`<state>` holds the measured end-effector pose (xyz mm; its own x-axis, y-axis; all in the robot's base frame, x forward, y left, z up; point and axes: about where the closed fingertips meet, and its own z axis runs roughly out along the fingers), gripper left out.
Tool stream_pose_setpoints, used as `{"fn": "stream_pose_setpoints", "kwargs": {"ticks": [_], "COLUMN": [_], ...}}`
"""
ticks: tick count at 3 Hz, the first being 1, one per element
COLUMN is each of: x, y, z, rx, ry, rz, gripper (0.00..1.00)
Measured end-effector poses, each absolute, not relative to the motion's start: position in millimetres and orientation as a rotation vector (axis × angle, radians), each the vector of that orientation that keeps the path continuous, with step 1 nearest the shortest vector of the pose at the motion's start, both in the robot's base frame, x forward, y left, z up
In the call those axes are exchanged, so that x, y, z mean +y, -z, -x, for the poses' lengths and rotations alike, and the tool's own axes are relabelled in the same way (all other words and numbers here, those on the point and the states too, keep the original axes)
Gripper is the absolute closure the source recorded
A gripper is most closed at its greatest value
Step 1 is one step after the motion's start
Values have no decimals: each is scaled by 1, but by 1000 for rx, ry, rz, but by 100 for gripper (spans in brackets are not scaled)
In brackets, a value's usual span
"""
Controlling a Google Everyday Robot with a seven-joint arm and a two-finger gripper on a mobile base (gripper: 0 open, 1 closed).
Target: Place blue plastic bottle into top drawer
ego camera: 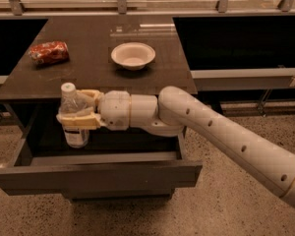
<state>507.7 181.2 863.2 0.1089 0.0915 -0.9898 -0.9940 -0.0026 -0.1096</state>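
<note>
The blue plastic bottle (73, 116) is a small clear bottle with a white cap and a white label, held upright. My gripper (77, 109) is shut on the bottle around its middle, reaching in from the right on the cream arm. The bottle hangs over the left part of the open top drawer (98, 175), in front of the table's front edge, its base above the drawer's inside. The drawer is pulled out wide, with a plain dark front panel.
A dark table (88, 58) carries a red soda can (49, 52) at the far left and a white bowl (132, 55) near the middle. A metal rail and glass run along the back. The speckled floor lies in front and to the right.
</note>
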Motion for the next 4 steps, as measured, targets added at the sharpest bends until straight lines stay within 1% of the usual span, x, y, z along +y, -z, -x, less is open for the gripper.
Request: {"fn": "stream_pose_setpoints", "kwargs": {"ticks": [1,2,4], "x": [160,157,145], "y": [-832,-828,-802], "z": [-486,-483,-500], "rx": [1102,1111,1195], "ry": [-1124,-1120,-1102], "rz": [1141,1144,1126], "gripper": [100,100,100]}}
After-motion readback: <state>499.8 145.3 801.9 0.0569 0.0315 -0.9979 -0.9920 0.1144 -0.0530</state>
